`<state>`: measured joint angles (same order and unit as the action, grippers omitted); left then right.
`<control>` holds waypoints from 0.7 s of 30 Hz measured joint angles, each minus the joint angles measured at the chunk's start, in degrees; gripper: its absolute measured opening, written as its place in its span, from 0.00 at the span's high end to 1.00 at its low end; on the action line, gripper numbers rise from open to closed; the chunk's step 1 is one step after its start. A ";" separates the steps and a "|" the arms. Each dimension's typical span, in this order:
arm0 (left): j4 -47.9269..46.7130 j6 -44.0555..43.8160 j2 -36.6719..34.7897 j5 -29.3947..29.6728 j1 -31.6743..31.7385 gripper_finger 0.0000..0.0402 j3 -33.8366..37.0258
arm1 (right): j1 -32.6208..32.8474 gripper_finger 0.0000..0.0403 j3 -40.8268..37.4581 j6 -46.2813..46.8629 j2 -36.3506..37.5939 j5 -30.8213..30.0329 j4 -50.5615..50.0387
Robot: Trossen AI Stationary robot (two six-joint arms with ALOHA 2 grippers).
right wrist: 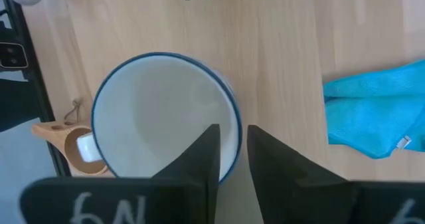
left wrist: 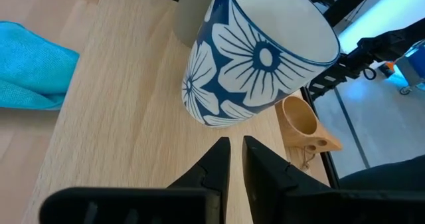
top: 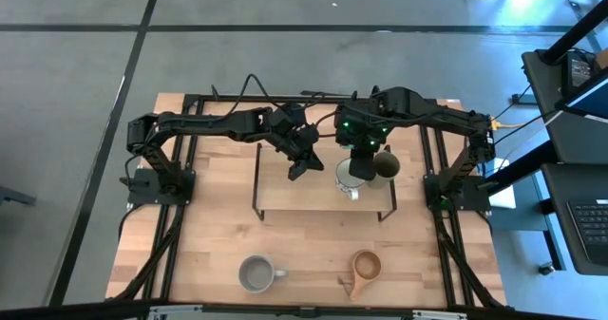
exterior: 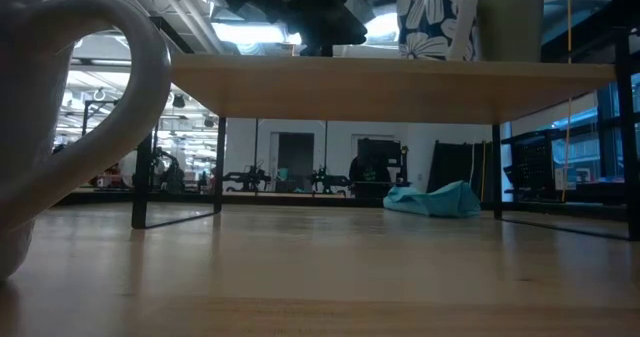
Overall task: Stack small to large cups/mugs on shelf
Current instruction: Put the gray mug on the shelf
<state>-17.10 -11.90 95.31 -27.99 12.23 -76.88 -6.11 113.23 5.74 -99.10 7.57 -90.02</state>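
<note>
Biggest risk I see: the left hand [top: 299, 165] is hovering over the shelf [top: 275, 195] right beside the white floral mug [top: 349, 177], fingers pinched nearly together with nothing in them. If it swings toward the mug from here, it could shove it along the board or tip it off the front edge.

The right hand [top: 362, 159] sits directly above that mug. Its wrist view looks straight down into the pale inside, and the fingers [right wrist: 206, 159] seem to straddle the rim [right wrist: 229, 159], only a narrow gap between them. Can't tell for sure if it's actually gripping. A lift with a weak pinch on that thin wall would probably slip.

The olive-green cup [top: 384, 163] is touching or just beside the mug, so it could get bumped too.

Grey mug [top: 256, 273] and wooden cup [top: 364, 266] are waiting on the tabletop [top: 209, 244], well apart from both hands.
</note>
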 joint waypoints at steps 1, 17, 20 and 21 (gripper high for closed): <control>0.00 0.02 0.00 0.00 0.00 0.91 0.00 | 0.00 0.81 0.00 0.01 0.33 0.00 0.02; -6.50 4.57 -0.74 2.34 -0.84 0.91 -0.02 | 0.17 0.81 0.05 6.32 7.63 3.84 7.53; -7.41 6.15 -2.03 7.01 -2.51 0.91 -0.02 | 0.17 0.81 0.07 7.89 8.15 6.32 10.60; -7.70 6.37 -2.62 8.39 -3.04 0.91 -0.04 | 0.17 0.81 0.07 8.35 8.28 7.23 10.83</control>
<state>-24.80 -5.53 92.69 -19.59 9.18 -76.93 -5.93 113.30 14.09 -90.82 14.80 -79.19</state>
